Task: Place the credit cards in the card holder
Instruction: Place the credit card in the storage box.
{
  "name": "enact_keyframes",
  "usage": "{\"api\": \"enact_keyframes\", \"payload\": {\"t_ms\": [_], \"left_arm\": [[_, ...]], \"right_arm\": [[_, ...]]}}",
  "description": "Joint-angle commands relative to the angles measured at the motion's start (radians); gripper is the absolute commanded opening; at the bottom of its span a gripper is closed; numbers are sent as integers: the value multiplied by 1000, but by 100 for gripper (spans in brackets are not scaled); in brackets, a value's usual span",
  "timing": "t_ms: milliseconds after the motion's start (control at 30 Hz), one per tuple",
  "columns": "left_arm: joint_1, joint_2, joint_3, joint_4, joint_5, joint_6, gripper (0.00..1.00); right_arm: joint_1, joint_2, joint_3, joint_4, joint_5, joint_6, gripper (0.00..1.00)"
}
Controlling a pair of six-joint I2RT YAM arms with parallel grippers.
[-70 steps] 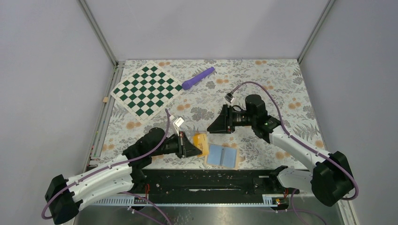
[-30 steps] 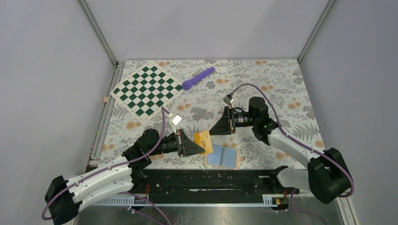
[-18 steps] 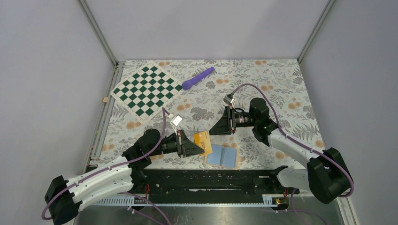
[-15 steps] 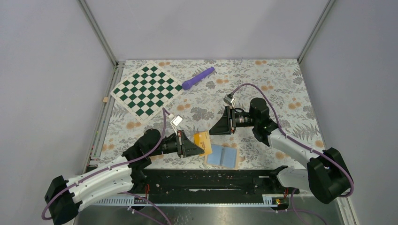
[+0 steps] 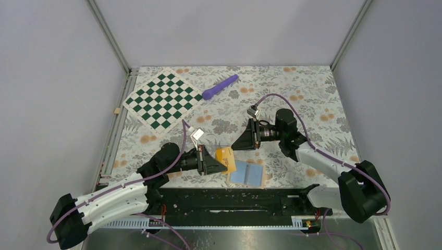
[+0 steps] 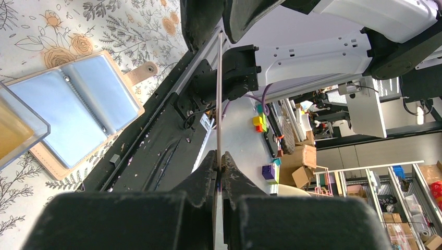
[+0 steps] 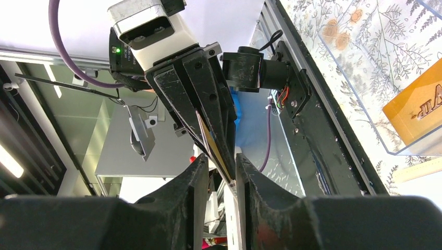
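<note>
Top camera isn't much help here: it just shows an orange patch between my two end effectors, and I can't tell the held card from the ones in the clear case [image 7: 375, 78].

The left wrist view sorts it out. My left end effector [image 6: 219, 161] is clamped all the way down on a card [image 6: 219, 94], seen edge-on as a thin line running straight up to the other arm's fingers. Same view has the card holder [image 6: 78, 109] lying open on the surface [image 5: 312, 94], blue pockets up, snap tab pointing toward the arm bases, right next to the case.

The right wrist view gives the other end. My right end effector [image 7: 221, 166] is partly open with the card's far corner sitting between the fingers (there's a visible gap, so no real grip, though I can't tell if one finger touches it). It also shows another orange card [image 7: 417, 112] inside the case.
</note>
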Motion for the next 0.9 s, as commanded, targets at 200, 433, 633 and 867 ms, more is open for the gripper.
{"api": "enact_keyframes", "payload": {"t_ms": [200, 433, 633, 867], "left_arm": [[-4, -1, 32, 82, 31, 14, 0], [-4, -1, 33, 136, 58, 4, 0], [-4, -2, 32, 195, 98, -2, 0], [-5, 4, 48, 155, 89, 10, 0]], "right_arm": [[27, 13, 3, 4, -20, -41, 24], [36, 21, -8, 22, -30, -35, 20], [38, 50, -33, 193, -55, 71, 21], [63, 56, -40, 239, -69, 106, 21]]}}
